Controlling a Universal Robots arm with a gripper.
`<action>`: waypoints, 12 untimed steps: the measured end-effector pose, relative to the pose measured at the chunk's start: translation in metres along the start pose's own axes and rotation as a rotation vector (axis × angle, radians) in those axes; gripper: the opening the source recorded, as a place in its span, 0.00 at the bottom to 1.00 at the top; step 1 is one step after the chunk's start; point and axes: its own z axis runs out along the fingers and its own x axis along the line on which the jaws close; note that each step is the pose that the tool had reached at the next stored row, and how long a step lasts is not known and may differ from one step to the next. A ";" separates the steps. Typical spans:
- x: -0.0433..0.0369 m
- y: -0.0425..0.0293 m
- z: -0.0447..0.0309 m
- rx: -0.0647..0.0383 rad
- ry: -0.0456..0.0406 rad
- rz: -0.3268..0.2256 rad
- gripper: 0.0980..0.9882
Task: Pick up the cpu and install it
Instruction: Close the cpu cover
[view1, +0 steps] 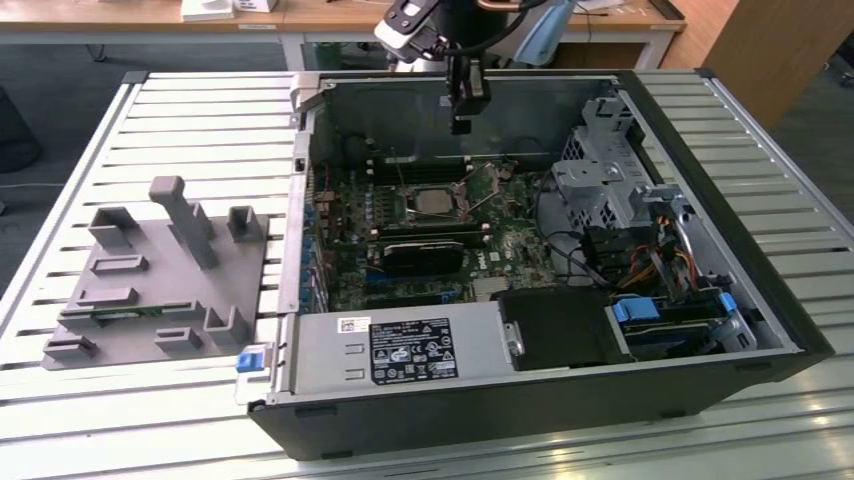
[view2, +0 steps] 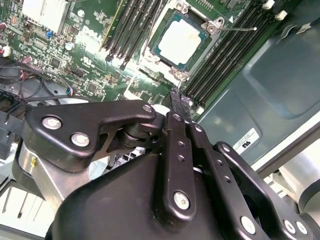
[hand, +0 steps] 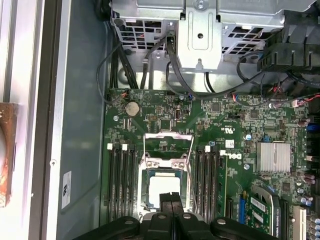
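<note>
Nearest the onlooker, the power supply (view1: 394, 350) occupies the near edge of the open computer case (view1: 747, 300), which lies on its side on a slatted table (view1: 174, 120). On the exterior view's left, just beside the case, a grey tray (view1: 147, 270) rests on the slats.

Further in, the motherboard (view1: 400, 250) lies flat on the case floor. The cpu (view1: 434, 200) sits within the socket (hand: 167, 161) near the middle of the board, its pale metal top facing up, as both wrist views confirm (view2: 181, 40) (hand: 162, 187). The socket's wire load frame (hand: 168, 136) stands swung open. Rows of memory slots (hand: 122, 185) flank the socket on both sides.

Above the board, the gripper (view1: 462, 126) hangs from the arm, pointing straight down, clear of the cpu and nearest to it. In both wrist views the gripper (view2: 176, 95) (hand: 171, 196) has its two black fingers (hand: 166, 200) pressed together with nothing between them.

Beyond the case's far wall stand wooden desks (view1: 347, 15).
</note>
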 end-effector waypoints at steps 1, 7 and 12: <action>0.0000 0.0002 0.0003 0.000 0.0000 0.000 0.01; -0.0001 0.0050 0.0032 0.005 0.0001 0.000 0.01; -0.0001 0.0079 0.0084 0.015 0.0001 0.000 0.01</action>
